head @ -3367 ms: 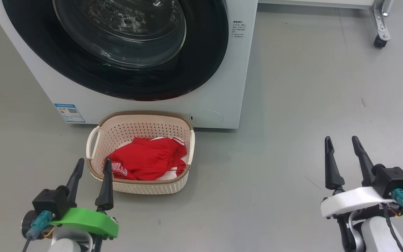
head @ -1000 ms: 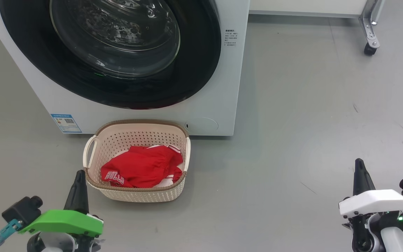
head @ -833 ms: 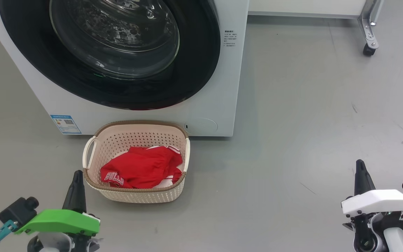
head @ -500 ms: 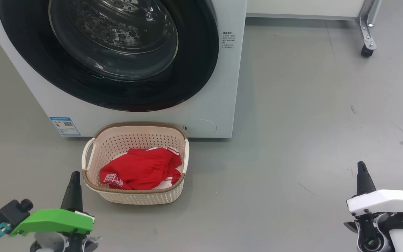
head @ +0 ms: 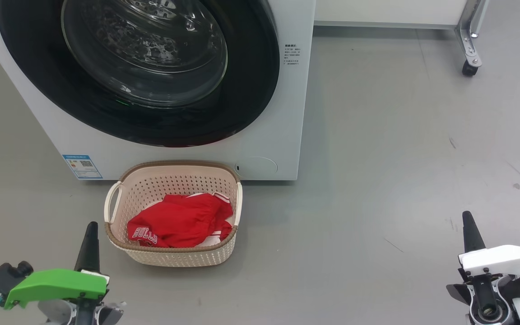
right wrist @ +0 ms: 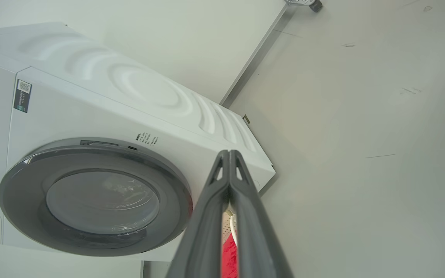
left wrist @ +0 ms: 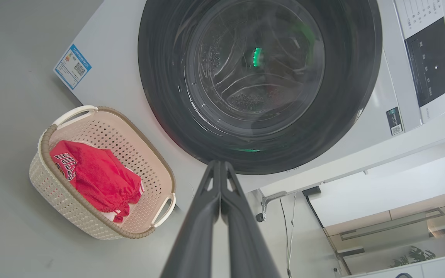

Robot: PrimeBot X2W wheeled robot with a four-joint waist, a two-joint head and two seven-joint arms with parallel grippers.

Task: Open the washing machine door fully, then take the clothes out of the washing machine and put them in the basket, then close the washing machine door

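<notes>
red fabric, the clothes [head: 183, 219], lies crumpled in the basket [head: 174, 164], which stands on the floor [head: 377, 180] just in front of the washing machine [head: 287, 135]. the garments look soft, light and limp. i judge they would sag and slip if taken by one thin layer, so a thick fold on top of the heap, near the white "bulls" letters, is the better place to pinch. the basket seems light and stiff and may slide when pushed. the washing machine door [head: 251, 90] sits flush against the machine, and through its glass [head: 147, 49] i see only dimpled steel, no red. the door is rigid, its glossy black rim is probably slippery, and the bulging glass gives no hold. a narrow recess [right wrist: 95, 143] at the rim edge could be the handle, but i cannot be sure. the left gripper [head: 91, 231] and the right gripper [head: 466, 219] are both clear of the door, each with jaws pressed together on nothing.
</notes>
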